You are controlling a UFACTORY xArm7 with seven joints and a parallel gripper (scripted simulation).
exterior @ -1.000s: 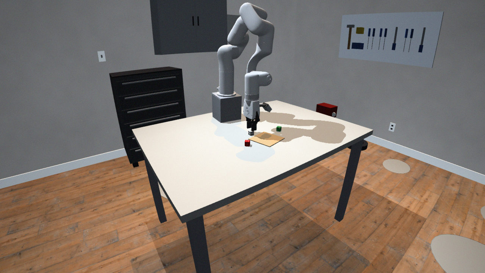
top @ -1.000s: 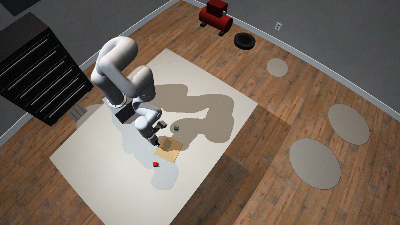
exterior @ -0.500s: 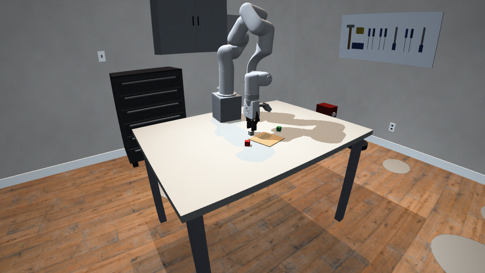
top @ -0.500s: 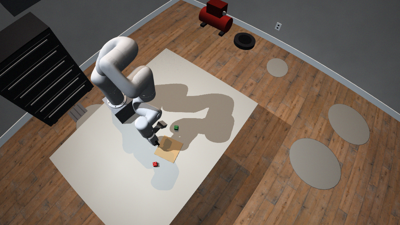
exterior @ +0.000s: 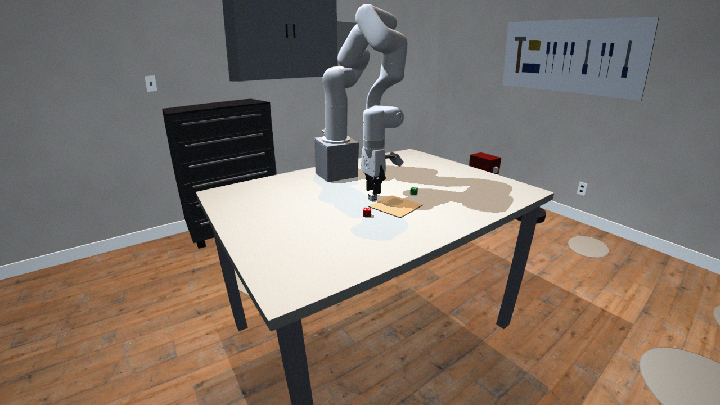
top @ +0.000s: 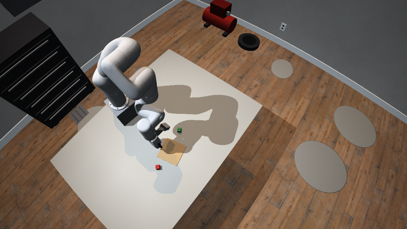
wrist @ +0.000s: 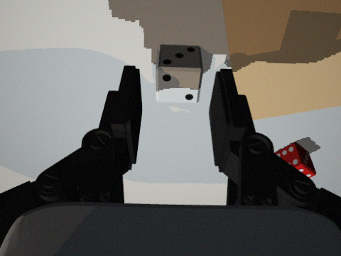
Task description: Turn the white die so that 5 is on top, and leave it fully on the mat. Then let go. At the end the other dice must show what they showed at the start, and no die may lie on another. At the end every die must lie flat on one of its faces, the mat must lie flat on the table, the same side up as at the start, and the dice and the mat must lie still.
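Two black fingers [top: 160, 146] [exterior: 376, 187] stand partway open, grasping nothing, the white die [exterior: 372, 197] [wrist: 179, 72] untouched near their tips. It sits on the surface [top: 113, 170] [exterior: 302, 251] [wrist: 71, 107], off the mat [top: 175, 157] [exterior: 400, 210] [wrist: 284, 89] but just beside it, near the surface's middle. Equal-sided, without a long axis, the die shows adjoining three-pip and two-pip faces, its sides roughly square to the fingers.

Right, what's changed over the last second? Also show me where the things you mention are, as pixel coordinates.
Nothing visibly moved, and nothing was taken hold of or let go. The gripper [top: 160, 146] [exterior: 374, 191] [wrist: 176, 89] is open over the white die [exterior: 372, 197] [wrist: 179, 74]; the red die [top: 157, 167] [exterior: 367, 212] [wrist: 298, 160], green die [top: 179, 130] [exterior: 413, 190] and mat [top: 176, 156] [exterior: 401, 210] [wrist: 284, 89] stayed put.
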